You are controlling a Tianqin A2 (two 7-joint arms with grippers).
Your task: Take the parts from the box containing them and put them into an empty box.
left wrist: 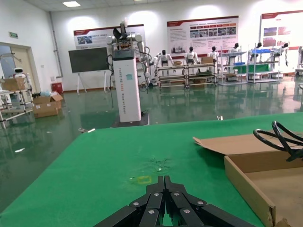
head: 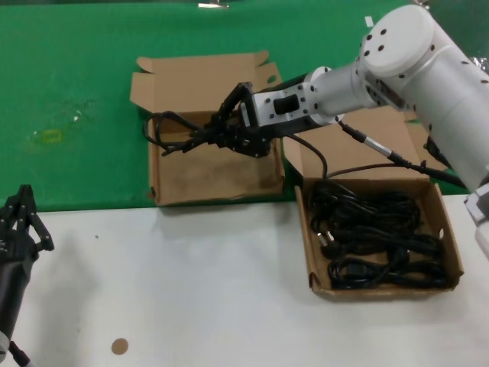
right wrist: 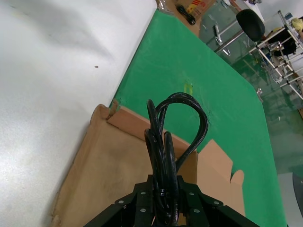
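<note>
- Bright, even overhead light; ceiling panels [left wrist: 72, 4] glow in the left wrist view.
- Glossy hall floor [left wrist: 57, 127] mirrors them.
- Soft shadows fall on the white table [head: 229, 290].
- Nearest linkages look slightly blurred.

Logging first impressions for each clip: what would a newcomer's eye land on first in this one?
First, the right gripper, reaching across the head view and shut on a looped black cable bundle above the empty box on the green mat. Next, the full box at the right, on the white table, packed with more black cables. The left gripper waits at the table's left edge.
</note>
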